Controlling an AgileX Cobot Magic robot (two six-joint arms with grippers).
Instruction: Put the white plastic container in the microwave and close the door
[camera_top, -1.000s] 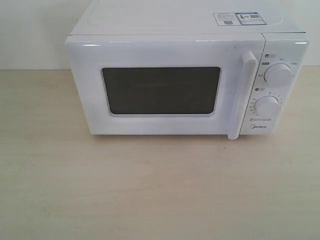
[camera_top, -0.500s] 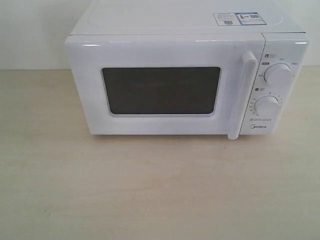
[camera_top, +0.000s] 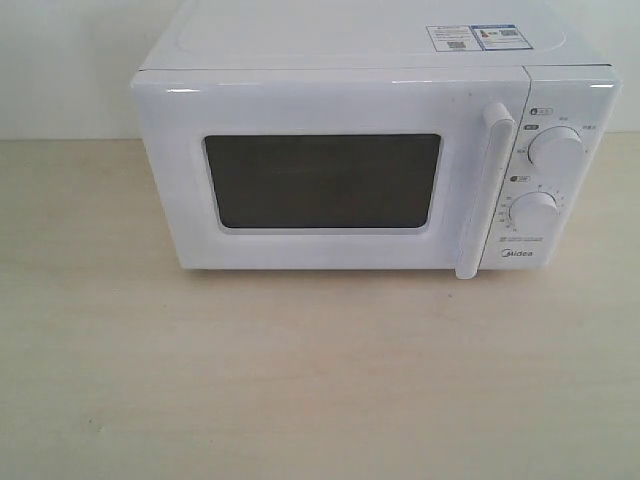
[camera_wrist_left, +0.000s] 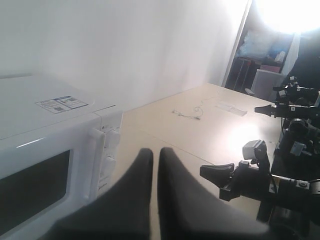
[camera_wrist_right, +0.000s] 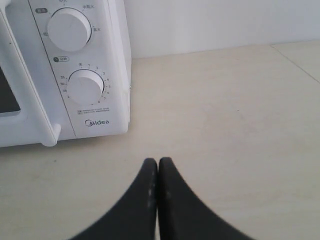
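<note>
The white microwave (camera_top: 370, 150) stands at the back of the wooden table, its door (camera_top: 320, 180) closed, with the dark window and the vertical bar handle (camera_top: 482, 190) facing me. The white plastic container is out of view in every frame. No gripper shows in the exterior view. In the left wrist view my left gripper (camera_wrist_left: 155, 152) is shut and empty, off the microwave's (camera_wrist_left: 45, 145) dial side. In the right wrist view my right gripper (camera_wrist_right: 158, 162) is shut and empty above the table, to the right of the microwave's dials (camera_wrist_right: 86, 86).
The right arm (camera_wrist_left: 265, 175) with its black gripper shows in the left wrist view. A thin cable (camera_wrist_left: 189, 113) and a small flat item (camera_wrist_left: 231, 107) lie further back on the table. A white wall rises behind the microwave.
</note>
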